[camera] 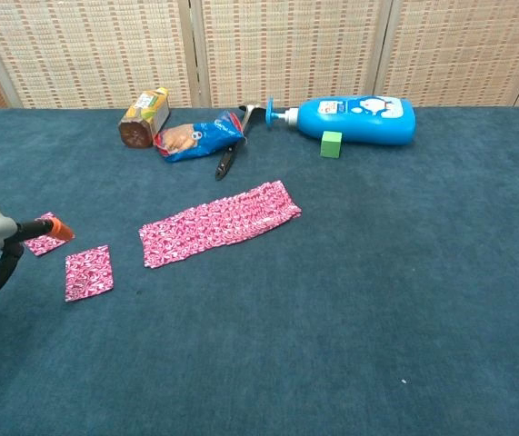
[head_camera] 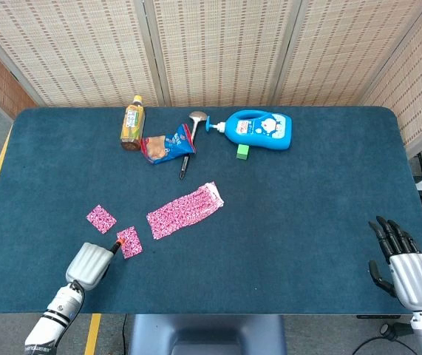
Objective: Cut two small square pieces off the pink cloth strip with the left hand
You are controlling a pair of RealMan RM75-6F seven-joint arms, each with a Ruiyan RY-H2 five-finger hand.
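- The desk (head_camera: pixel 307 222) carries everything on its dark blue cover; the spare goods sit along the far edge, which leaves the near-left part free for cutting.
- The blue pump bottle (head_camera: pixel 259 129) lies on its side at the far edge, with a green block (head_camera: pixel 243 151) just in front of it. They look unrelated to the task.
- The pink cloth strip (head_camera: pixel 185 211) lies flat and slanted left of the desk's middle, its cut end turned toward the near-left corner, where the left arm can reach it.
- The left robot hand (head_camera: pixel 87 265) is at the near-left edge, a black finger reaching out with an orange tip on its end, the thumb standing apart (any blade is too small to make out).
- The right robot hand (head_camera: pixel 406 266) waits near the near-right corner, holding nothing, fingers straight and slightly apart; the task gives it no work.
- A tea bottle (head_camera: pixel 131 123), a snack bag (head_camera: pixel 168 143) and a spoon (head_camera: pixel 195 122) cluster at the far edge.
- Two small pink squares (head_camera: pixel 101 218) (head_camera: pixel 129 242) lie apart from the strip, so both cuts appear done.
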